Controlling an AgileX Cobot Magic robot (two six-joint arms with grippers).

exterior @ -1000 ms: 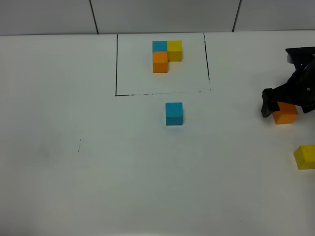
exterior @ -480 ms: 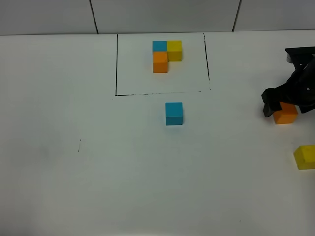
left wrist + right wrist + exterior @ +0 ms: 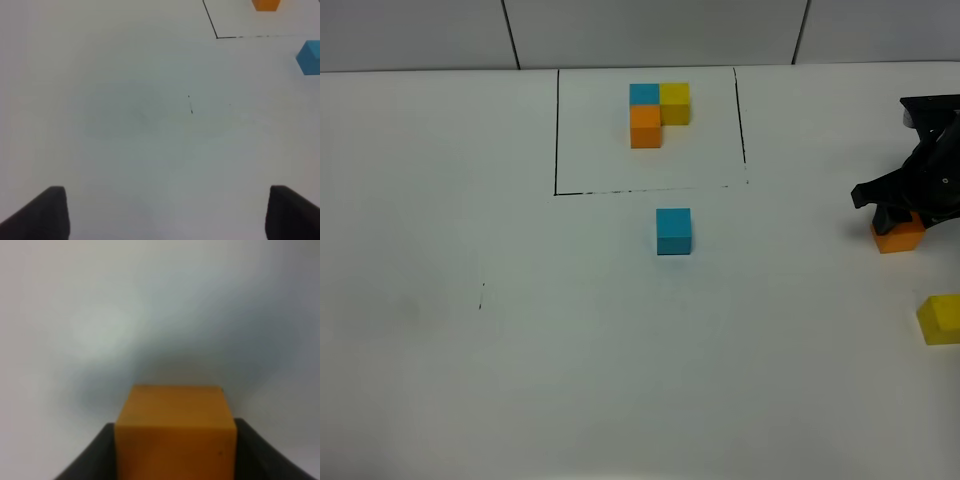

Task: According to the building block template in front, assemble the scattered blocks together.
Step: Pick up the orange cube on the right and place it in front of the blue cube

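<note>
On the white bench (image 3: pixel 520 380) the building block template (image 3: pixel 658 112) lies inside its black drawn frame near the far edge. None of the scattered blocks is joined to another yet: the blue cube (image 3: pixel 673 231) stands alone just outside the near line of the frame, the orange cube (image 3: pixel 898 238) sits close to the right edge, and the yellow cube (image 3: pixel 940 319) is at the right edge, nearer the front. I judge the task is only at its first pick, because the right hand (image 3: pixel 897 212) pinches the orange cube from two sides and the left hand (image 3: pixel 165 215) hangs spread and empty, so all the placing is left.
</note>
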